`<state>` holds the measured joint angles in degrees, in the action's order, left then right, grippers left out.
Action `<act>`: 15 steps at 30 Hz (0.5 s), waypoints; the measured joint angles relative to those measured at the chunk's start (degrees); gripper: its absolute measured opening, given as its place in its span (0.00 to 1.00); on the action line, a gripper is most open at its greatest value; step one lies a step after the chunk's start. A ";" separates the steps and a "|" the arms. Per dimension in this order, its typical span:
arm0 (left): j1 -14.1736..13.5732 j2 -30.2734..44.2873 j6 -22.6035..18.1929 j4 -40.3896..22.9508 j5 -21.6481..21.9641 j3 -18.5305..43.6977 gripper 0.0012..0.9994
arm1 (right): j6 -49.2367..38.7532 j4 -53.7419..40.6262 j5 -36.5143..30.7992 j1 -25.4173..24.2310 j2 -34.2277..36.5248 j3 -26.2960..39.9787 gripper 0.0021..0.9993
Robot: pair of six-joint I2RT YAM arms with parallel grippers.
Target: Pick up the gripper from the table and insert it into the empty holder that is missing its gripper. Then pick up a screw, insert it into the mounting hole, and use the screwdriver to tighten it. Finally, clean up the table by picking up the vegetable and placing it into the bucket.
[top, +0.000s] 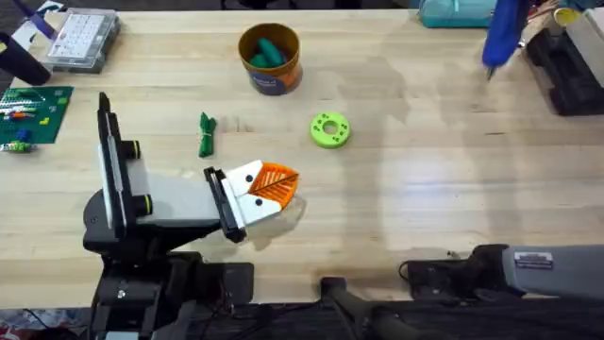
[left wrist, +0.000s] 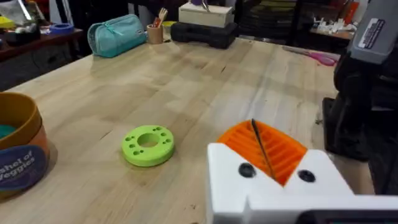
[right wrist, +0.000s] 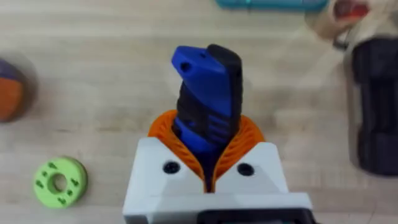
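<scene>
On the wooden table (top: 425, 170) lies the dark green vegetable (top: 207, 134), just beyond my left arm. The yellow-orange bucket (top: 270, 59) with its blue label stands farther back, something teal inside it; it also sits at the edge of the left wrist view (left wrist: 18, 149). My left gripper (top: 283, 181) (left wrist: 261, 149) hovers low over the table to the right of the vegetable, orange pads pressed shut with nothing bulky between them. My right gripper (right wrist: 208, 165) is shut on the blue screwdriver (right wrist: 208, 106), which hangs high at the far right (top: 505, 33). The orange gripper part sits in its white holder on my left gripper, with a dark screw showing.
A lime-green ring (top: 330, 129) (left wrist: 148, 144) (right wrist: 60, 182) lies mid-table. A clear parts box (top: 80, 38) and a green board (top: 33, 113) sit far left. A teal pouch (top: 453, 11) and a black case (top: 566, 66) stand at the back right.
</scene>
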<state>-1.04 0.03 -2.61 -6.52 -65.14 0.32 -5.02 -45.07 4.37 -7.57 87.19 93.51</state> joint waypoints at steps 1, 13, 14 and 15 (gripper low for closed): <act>0.00 0.00 0.00 0.00 0.00 0.00 0.02 | 0.13 0.60 0.04 0.57 -0.42 1.14 0.03; 0.00 0.00 0.00 0.02 0.00 0.00 0.02 | 3.27 11.76 1.30 11.36 -4.35 7.57 0.02; 0.00 0.00 0.00 0.02 0.00 0.00 0.02 | 3.41 13.21 1.85 12.23 -4.84 7.59 0.03; 0.00 0.02 0.00 0.00 0.00 0.00 0.02 | 3.56 14.90 2.60 13.19 -5.45 7.59 0.03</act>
<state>-1.04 0.05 -2.61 -6.52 -65.14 0.32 -1.46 -30.17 6.97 5.62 81.74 101.10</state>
